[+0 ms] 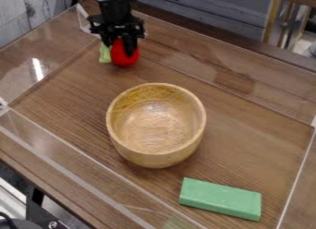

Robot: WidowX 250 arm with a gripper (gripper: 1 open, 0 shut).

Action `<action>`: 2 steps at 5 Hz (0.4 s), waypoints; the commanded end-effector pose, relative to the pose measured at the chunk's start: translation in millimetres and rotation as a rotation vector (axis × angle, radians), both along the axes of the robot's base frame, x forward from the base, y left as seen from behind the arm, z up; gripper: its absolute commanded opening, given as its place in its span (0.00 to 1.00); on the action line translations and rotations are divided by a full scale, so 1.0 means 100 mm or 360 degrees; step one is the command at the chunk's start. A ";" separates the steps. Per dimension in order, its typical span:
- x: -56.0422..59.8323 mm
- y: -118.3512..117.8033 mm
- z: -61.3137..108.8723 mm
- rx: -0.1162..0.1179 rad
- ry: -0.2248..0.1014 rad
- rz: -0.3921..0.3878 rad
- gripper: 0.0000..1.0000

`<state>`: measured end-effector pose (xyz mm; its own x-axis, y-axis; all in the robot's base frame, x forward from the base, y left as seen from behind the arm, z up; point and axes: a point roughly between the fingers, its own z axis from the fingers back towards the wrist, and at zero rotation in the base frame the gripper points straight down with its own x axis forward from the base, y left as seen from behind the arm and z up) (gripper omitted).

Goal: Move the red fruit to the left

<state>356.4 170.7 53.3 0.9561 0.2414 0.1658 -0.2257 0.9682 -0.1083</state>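
The red fruit (pixel 124 54) is a small bright red ball with a green leaf part on its left side. It hangs at the back left of the wooden table, just above the surface. My black gripper (pixel 120 46) comes down on it from above, its fingers shut around the top of the fruit. The fruit's upper part is hidden by the fingers.
A wooden bowl (pixel 155 125) stands in the middle of the table, in front and to the right of the fruit. A flat green block (pixel 221 198) lies near the front right. Clear plastic walls (pixel 37 71) ring the table.
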 end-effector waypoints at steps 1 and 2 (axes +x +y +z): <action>0.05 0.15 0.54 0.0056 -0.0184 0.0010 0.00; 0.02 0.28 0.65 0.0038 -0.0205 -0.0001 0.00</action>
<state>352.2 192.1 77.0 0.9493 0.2508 0.1896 -0.2238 0.9626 -0.1530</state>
